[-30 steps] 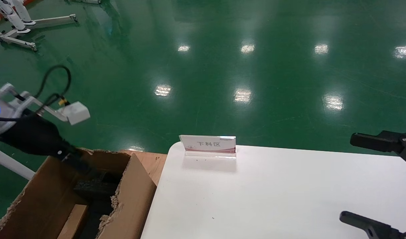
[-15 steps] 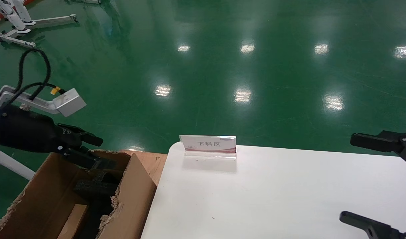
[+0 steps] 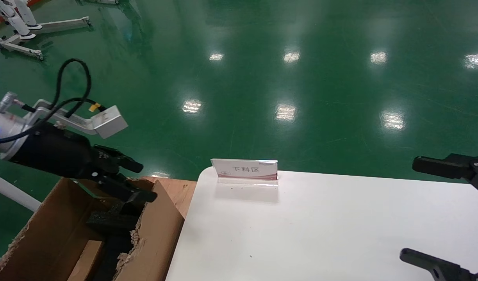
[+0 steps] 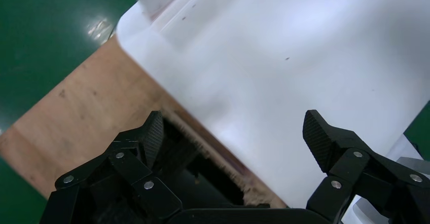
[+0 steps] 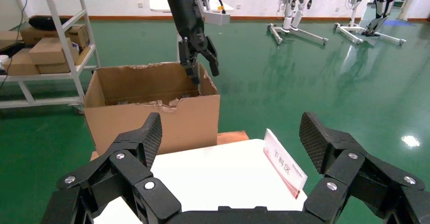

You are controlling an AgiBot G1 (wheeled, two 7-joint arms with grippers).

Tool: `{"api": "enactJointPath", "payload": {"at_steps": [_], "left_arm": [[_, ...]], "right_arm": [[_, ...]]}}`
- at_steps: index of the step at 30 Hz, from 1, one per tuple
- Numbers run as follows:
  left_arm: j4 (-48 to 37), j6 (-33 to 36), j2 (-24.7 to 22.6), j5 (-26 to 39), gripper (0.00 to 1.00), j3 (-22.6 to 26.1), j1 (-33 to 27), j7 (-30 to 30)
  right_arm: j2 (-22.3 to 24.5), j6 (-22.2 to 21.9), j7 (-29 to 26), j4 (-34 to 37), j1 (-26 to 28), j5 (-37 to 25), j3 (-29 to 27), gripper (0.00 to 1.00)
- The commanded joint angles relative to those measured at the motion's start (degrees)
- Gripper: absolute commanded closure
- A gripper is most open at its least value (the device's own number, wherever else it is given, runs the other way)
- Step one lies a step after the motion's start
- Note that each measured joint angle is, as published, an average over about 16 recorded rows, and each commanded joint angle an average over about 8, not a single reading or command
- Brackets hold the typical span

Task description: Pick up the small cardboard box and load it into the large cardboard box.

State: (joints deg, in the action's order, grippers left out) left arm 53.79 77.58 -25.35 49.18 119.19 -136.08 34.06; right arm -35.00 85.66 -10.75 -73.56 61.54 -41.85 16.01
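Moved: left gripper (image 3: 139, 181) risen from large cardboard box (image 3: 55, 230), jaws open, empty.
Right gripper (image 5: 230, 138): parked over bench (image 3: 321, 234), jaws open.
Small cardboard box (image 3: 86, 259): inside.
Advice: withdraw clear of torn flaps.

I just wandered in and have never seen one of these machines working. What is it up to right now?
The robot's left tool hangs open and empty just above the large cardboard box, which stands on a wooden platform beside a white table. A small cardboard box lies down inside the large one, next to black foam blocks, so the loading looks done. The right tool sits open over the table, holding nothing. A little sign stands at the table's far edge.
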Motion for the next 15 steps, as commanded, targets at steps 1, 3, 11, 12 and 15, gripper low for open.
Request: {"api": "enactJointPath", "payload": {"at_steps": [1, 3, 11, 12, 15], "left_arm": [[0.3, 0.1, -0.2, -0.1, 0.00, -1.7, 1.2, -0.3], [0.6, 0.3, -0.4, -0.2, 0.00, -3.5, 2.6, -0.7], [2.0, 0.9, -1.2, -0.7, 0.00, -11.0, 8.0, -2.3], [2.2, 0.9, -1.3, -0.7, 0.00, -11.9, 8.7, -2.5], [2.7, 1.1, -1.6, -0.9, 0.00, -14.7, 10.7, -3.1]], "right_arm": [[0.0, 0.0, 0.0, 0.0, 0.0, 0.0, 0.0, 0.00], [0.0, 0.0, 0.0, 0.0, 0.0, 0.0, 0.0, 0.00], [0.0, 0.0, 0.0, 0.0, 0.0, 0.0, 0.0, 0.00], [0.0, 0.0, 0.0, 0.0, 0.0, 0.0, 0.0, 0.00], [0.0, 0.0, 0.0, 0.0, 0.0, 0.0, 0.0, 0.00]]}}
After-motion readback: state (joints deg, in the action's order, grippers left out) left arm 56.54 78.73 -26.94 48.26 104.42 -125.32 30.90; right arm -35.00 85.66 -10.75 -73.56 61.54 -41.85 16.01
